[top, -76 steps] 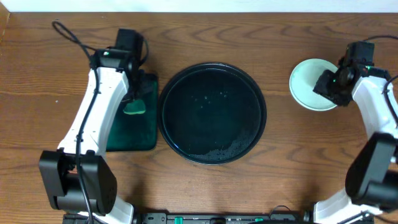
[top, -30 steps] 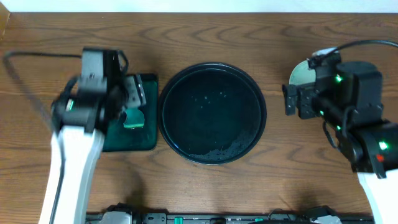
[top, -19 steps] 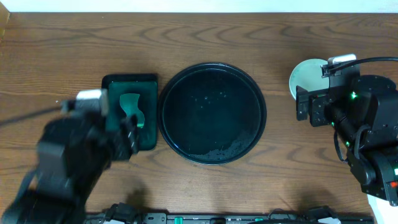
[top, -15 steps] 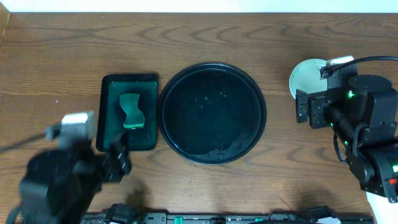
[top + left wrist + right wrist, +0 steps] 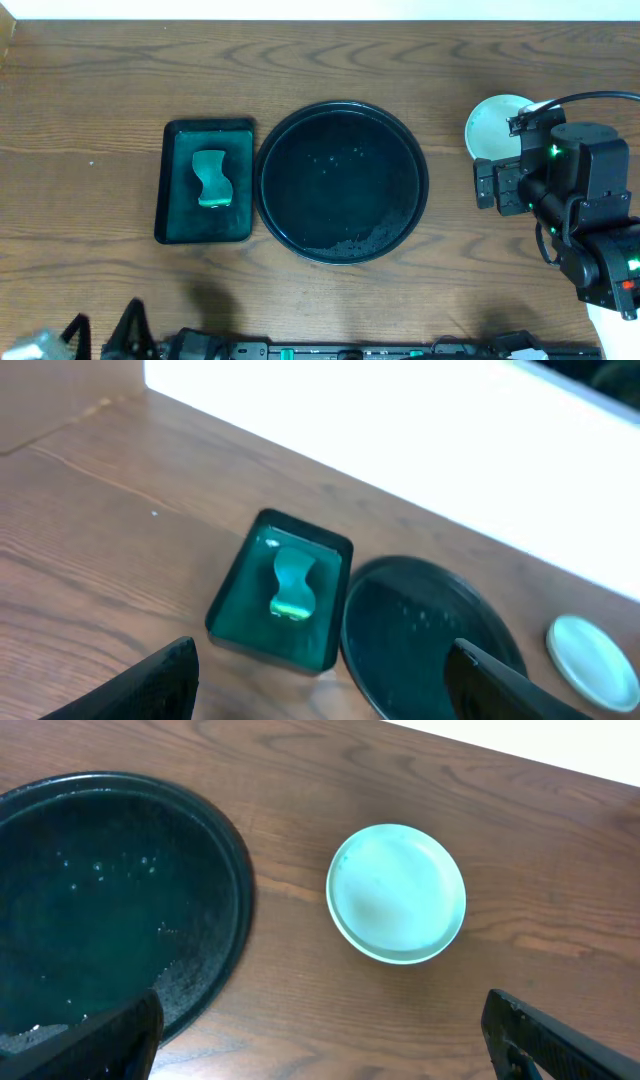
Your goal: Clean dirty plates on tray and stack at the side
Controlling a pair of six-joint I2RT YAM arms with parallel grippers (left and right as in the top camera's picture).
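The round black tray (image 5: 262, 180) lies mid-table with only droplets and specks on it. The white, teal-rimmed plates (image 5: 492, 122) sit stacked on the bare wood at the side, far right, and the top one (image 5: 397, 907) looks clean. My right gripper (image 5: 325, 1055) hovers open and empty high above the table, overlapping the near part of the stack in the overhead view. My left gripper (image 5: 320, 700) is also open and empty, high above the near-left of the table. Only the left arm's tip (image 5: 132, 335) shows in the overhead view.
A rectangular dark green tray (image 5: 178, 225) holding a green sponge (image 5: 209, 178) sits just left of the black tray. The right arm (image 5: 585, 210) covers the near-right tabletop and part of the plate stack.
The left arm pulled back from the green tray to the near-left edge, uncovering the sponge. The right arm drew back from the plates. Both grippers opened wider.
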